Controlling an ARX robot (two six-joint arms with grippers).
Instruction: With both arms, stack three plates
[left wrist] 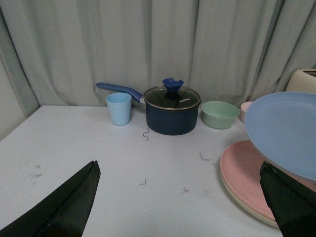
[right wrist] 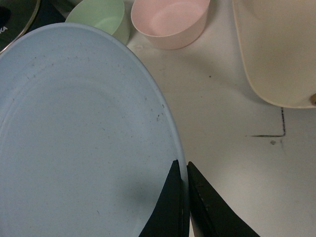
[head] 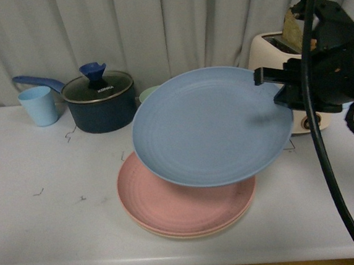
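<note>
Blue plate (head: 209, 127) in right gripper (right wrist: 181, 170)

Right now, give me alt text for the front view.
The right hand grips the light blue plate by its rim, holding it above the pink plate, which lies on a cream plate on the white table. Behind stand a dark lidded pot, a blue cup and a cream toaster.

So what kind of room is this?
Probably a kitchen-like test setup, not a real kitchen: a table with a lidded pot, a toaster and plates, and a curtain behind.
</note>
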